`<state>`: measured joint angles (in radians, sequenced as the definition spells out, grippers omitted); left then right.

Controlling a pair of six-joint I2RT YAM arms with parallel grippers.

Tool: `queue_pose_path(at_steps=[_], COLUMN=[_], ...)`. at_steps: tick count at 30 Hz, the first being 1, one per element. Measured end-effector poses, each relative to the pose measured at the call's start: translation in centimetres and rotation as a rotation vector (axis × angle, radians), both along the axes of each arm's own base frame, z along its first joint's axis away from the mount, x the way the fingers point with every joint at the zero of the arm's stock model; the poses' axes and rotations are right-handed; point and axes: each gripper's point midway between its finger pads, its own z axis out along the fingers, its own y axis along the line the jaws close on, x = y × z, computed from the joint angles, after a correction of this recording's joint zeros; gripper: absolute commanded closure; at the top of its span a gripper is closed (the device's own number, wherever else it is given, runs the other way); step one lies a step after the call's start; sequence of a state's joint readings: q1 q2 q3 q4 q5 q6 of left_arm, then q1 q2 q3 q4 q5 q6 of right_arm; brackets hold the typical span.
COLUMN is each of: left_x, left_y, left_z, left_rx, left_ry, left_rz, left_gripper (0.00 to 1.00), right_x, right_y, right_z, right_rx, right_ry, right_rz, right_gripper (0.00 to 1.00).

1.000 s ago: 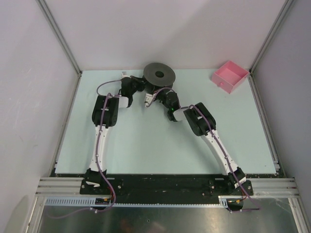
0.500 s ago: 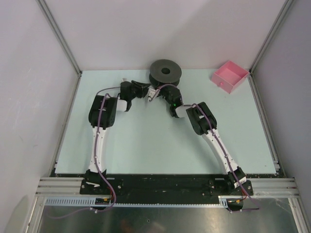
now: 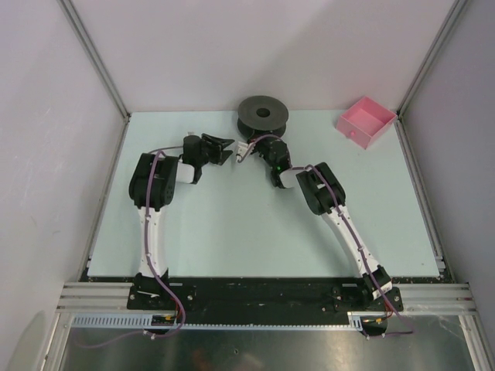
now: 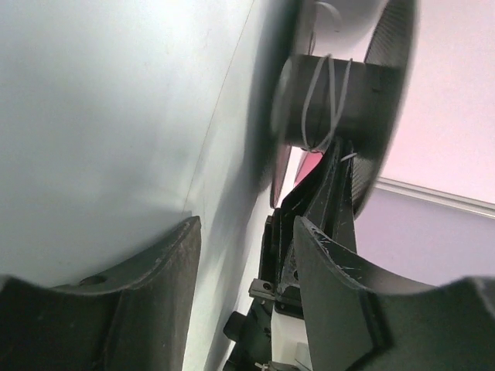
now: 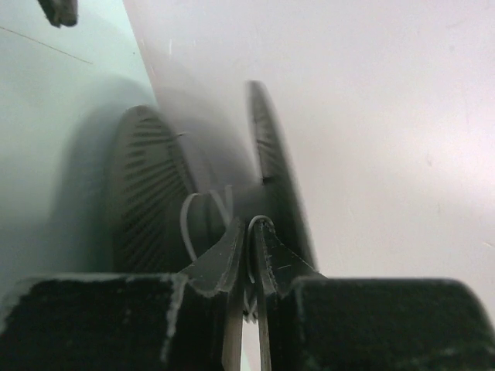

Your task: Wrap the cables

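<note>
The dark grey spool [image 3: 263,114] stands at the table's far edge. The cable is a hair-thin whitish wire [image 4: 322,99] looped loosely round the spool's core; it also shows in the right wrist view [image 5: 188,224]. My right gripper [image 3: 257,139] is right at the spool's near side, and in its own view [image 5: 249,232] the jaws are shut on a loop of the wire, just in front of the core [image 5: 232,205]. My left gripper [image 3: 227,150] is open and empty, a little left of the spool and pointing toward it [image 4: 244,239].
A pink open box [image 3: 363,121] sits at the far right corner of the pale green table [image 3: 232,224]. White walls and aluminium frame rails enclose the table on three sides. Purple cables run along both arms.
The left arm has drawn back to the left, away from the spool. The right gripper has moved up against the spool, which shifted slightly right and back.
</note>
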<state>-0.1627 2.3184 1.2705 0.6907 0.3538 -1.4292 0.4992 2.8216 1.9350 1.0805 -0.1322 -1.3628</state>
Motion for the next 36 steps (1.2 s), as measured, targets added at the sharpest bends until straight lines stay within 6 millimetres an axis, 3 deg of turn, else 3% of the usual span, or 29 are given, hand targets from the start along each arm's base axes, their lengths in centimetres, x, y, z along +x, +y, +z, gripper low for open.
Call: queue_pose_path(at_steps=[14, 36], left_x=[0.1, -3.0], left_y=[0.5, 1.5], left_z=[0.6, 2.2], left_rx=[0.026, 0.074], left_ry=[-0.024, -0.039], left_rz=[-0.002, -0.025], left_gripper=[0.41, 0.33], right_x=[-3.7, -10.0], right_y=[-0.4, 1.5], right_z=[-0.3, -1.1], right_rx=[-0.006, -0.026], right_ry=[0.003, 0.034], right_rz=[0.026, 0.103], right_gripper=[0.88, 0.81])
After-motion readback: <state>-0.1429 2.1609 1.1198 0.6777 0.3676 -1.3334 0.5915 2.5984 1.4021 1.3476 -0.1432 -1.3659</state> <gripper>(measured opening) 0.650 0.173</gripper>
